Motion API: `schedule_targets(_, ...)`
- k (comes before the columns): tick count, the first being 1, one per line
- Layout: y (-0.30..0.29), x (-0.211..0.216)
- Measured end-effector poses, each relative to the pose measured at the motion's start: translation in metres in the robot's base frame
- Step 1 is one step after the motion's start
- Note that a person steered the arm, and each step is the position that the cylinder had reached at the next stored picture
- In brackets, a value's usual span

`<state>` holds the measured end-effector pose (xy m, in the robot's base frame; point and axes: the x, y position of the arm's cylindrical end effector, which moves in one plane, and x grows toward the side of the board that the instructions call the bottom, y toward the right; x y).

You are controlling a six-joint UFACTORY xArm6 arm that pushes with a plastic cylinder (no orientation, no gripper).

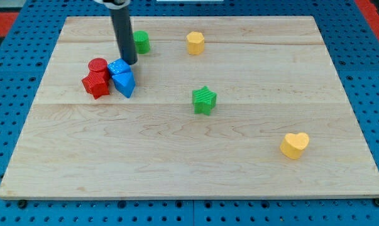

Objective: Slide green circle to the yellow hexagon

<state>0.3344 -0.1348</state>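
Note:
The green circle (pixel 141 42) sits near the view's top, left of centre, partly hidden by my rod. The yellow hexagon (pixel 195 43) lies to its right at about the same height. My tip (pixel 130 62) rests on the board just below and left of the green circle, close to it, and right above the blue blocks.
Two blue blocks (pixel 122 77) and two red blocks (pixel 97 77) cluster at the view's left. A green star (pixel 203 100) sits near the middle. A yellow heart (pixel 295 145) lies at the lower right. The wooden board (pixel 189 169) rests on a blue pegboard.

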Motion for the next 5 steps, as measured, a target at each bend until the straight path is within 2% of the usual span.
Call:
schedule_targets(2,-0.045,0.0)
schedule_targets(3,-0.042,-0.004)
schedule_targets(5,-0.039,-0.044)
